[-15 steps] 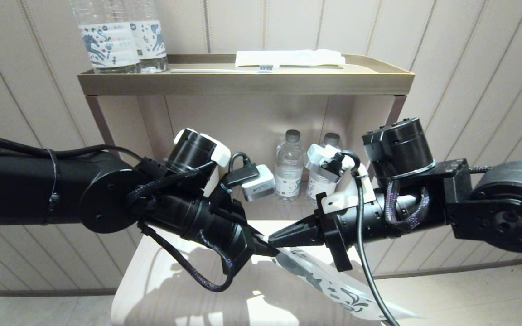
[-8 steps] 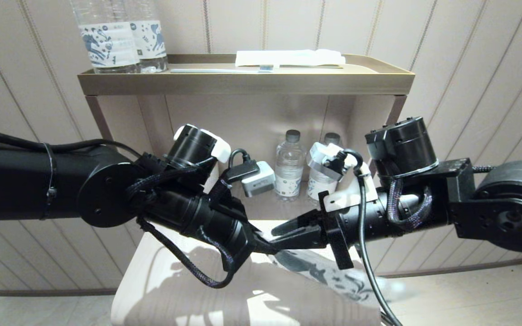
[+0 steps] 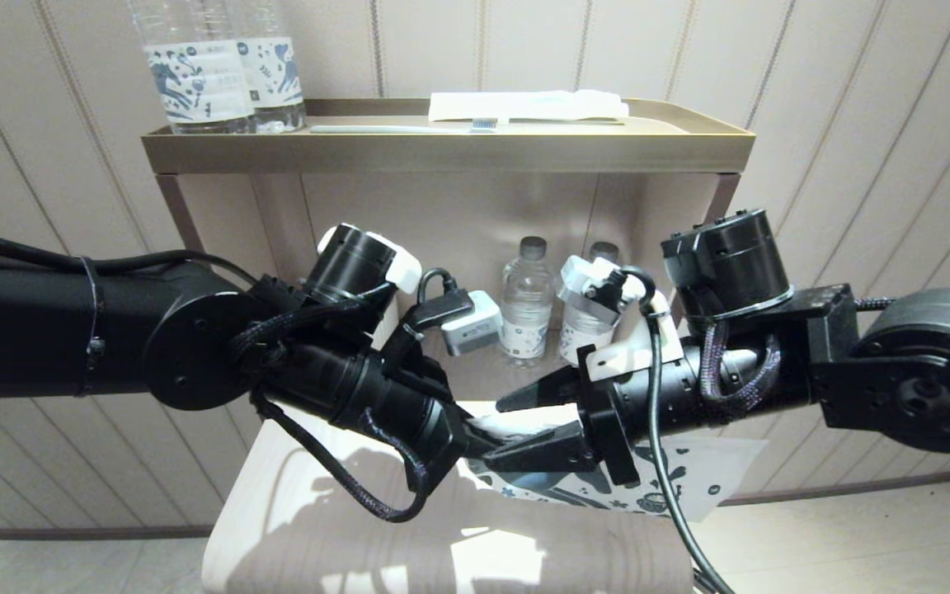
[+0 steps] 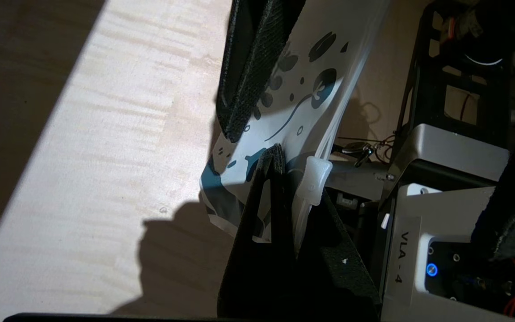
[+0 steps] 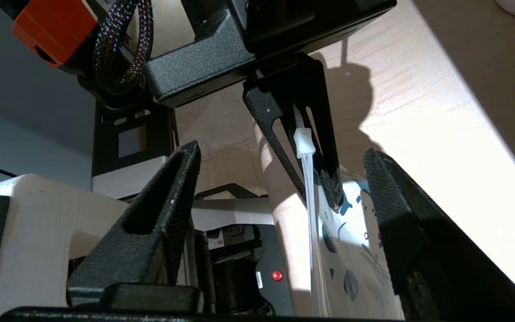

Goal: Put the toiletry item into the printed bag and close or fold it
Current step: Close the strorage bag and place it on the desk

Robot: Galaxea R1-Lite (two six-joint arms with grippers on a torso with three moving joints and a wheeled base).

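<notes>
**Closing the bag's slider**

Left gripper (image 3: pixel 475 441) clenches the bag (image 3: pixel 689 474) at its slider end, above the bench (image 3: pixel 277 528). Right gripper (image 3: pixel 537 421) is released astride the seal; it should clench squarely, then draw along evenly. The item is unseen.

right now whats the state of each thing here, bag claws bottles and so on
bag: held off the table, hanging from its top edge
slider: on the bag's top edge, between the left claw's fingers
left claw: shut on the bag
right claw: open, straddling the bag, not gripping
toothbrush: lying flat on the top shelf
bottles: upright, capped, on the lower shelf
</notes>
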